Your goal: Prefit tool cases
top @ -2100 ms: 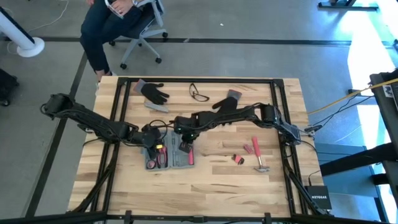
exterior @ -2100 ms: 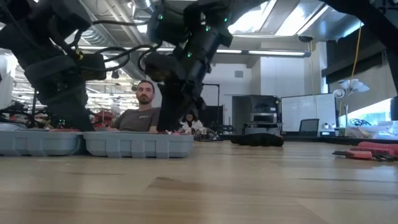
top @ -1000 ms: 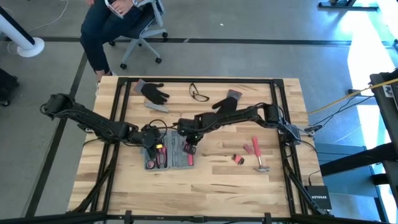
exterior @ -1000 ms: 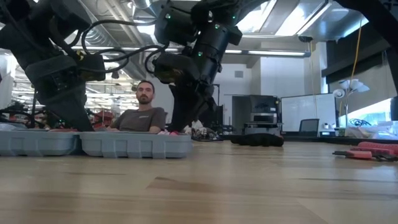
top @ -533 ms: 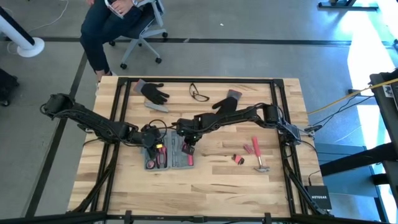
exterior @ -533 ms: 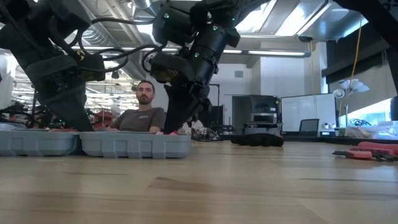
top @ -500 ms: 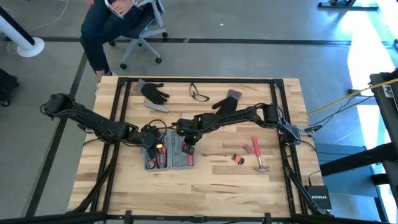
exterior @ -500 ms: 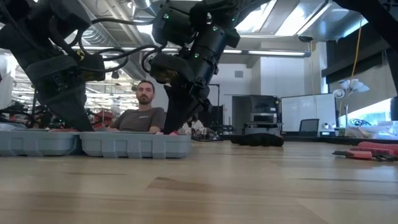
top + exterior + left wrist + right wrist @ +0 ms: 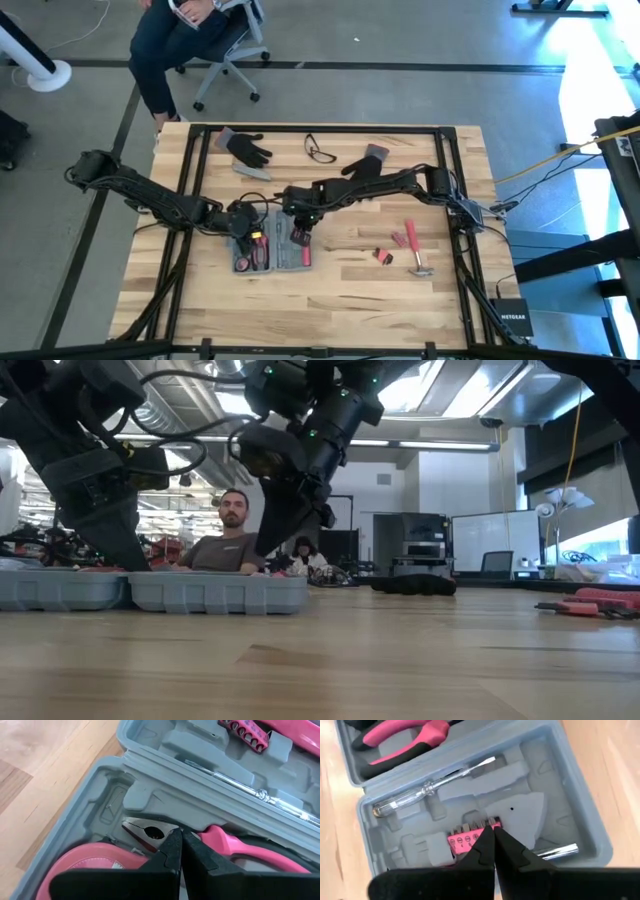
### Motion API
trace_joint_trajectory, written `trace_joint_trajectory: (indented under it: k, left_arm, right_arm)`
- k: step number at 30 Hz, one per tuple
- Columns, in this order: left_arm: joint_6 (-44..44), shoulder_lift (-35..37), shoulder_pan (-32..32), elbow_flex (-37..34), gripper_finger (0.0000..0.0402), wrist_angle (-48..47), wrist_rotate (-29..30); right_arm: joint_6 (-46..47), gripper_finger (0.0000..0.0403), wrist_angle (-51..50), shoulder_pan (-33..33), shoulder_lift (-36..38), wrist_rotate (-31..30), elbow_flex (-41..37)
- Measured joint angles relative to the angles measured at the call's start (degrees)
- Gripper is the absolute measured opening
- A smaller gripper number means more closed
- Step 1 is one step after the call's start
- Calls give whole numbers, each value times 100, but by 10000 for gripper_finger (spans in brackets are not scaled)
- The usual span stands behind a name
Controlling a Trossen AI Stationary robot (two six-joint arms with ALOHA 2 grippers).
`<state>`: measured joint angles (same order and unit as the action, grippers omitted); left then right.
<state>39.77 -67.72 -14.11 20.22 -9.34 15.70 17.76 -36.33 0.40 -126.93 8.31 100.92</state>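
Observation:
The blue-grey tool case (image 9: 272, 250) lies open on the table, its two halves side by side (image 9: 150, 590). The left half holds pink-handled pliers (image 9: 240, 852) and a pink tape measure (image 9: 85, 865). The right half (image 9: 485, 805) holds a clear-handled screwdriver (image 9: 430, 785) and a pink bit holder (image 9: 462, 841). My left gripper (image 9: 180, 842) is shut and reaches down into the left half, onto the pliers. My right gripper (image 9: 492, 832) is shut and hangs just above the bit holder, its tips clear of the case rim (image 9: 268, 548). My left gripper sets its shut fingertips on the pliers at the joint (image 9: 162, 834), between the metal jaws and the pink handles. The fingers slant down from above. The pliers lie flat in their recess in the case.
Two black gloves (image 9: 250, 148) (image 9: 365, 165), glasses (image 9: 320, 150) and a slim grey bar (image 9: 252, 172) lie toward the far edge. A pink hammer (image 9: 415, 250) and small pink parts (image 9: 383, 256) lie right of the case. A person (image 9: 232, 540) sits beyond the table.
My right gripper, still shut, has risen a little out of the case's right half, tipped slightly, and now hangs above the rim. The case and my left gripper have stayed where they were.

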Motion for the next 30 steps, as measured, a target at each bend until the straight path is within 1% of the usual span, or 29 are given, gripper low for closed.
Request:
trace_joint_trajectory:
  k: [6, 11, 16, 23, 26, 30]
  left_arm:
    - [14, 0, 0, -1, 0, 0, 14]
    - [-9, 0, 0, -1, 0, -9, 31]
    - [23, 0, 0, -1, 0, -16, 33]
    - [26, 0, 0, -1, 0, 20, 120]
    - [29, -2, 2, -1, 0, 14, 143]
    - [41, 0, 2, -1, 0, -25, 144]
  right_arm:
    - [27, 0, -32, 11, -147, -20, -42]
    - [136, 0, 244, 42, -303, 31, -25]
    - [131, 0, 221, 66, -369, 14, -20]
    - [-285, 0, -291, 66, -339, 3, -8]
    - [-224, 0, -223, 70, -334, 27, -22]
    - [-86, 0, -279, 33, -297, -110, 322]
